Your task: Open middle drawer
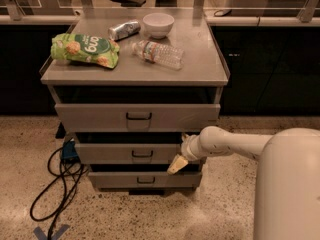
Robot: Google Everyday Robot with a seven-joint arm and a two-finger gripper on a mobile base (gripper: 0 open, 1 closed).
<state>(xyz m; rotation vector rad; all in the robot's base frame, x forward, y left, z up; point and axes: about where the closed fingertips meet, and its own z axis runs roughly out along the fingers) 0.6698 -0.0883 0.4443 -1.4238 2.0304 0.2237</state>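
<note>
The middle drawer (110, 153) sat between the top drawer (95, 118) and the bottom drawer (115, 180) of the grey cabinet, with its small black handle (142, 154) centred on the front. Your claw (176, 165) hung at about 4 o'clock from that handle, at the lower right corner of the drawer front and touching or just beside it. The arm (225, 143) reached in from 3 o'clock. The claw was released.

You were most likely in the approach, since the claw was not on the handle. The next move called for a short shift toward 10 o'clock onto the wire, a firm catch, then a straight pull away from the cabinet.

Room was tight. The top drawer's front lay close above, the bottom drawer's edge close below, and the cabinet's right post was just beside the wrist. The floor at 6 o'clock gave space for the pull. A black cable (60, 184) trailed at 8 o'clock, well apart from the claw, and nothing on the worktop (200, 69) mattered here.
</note>
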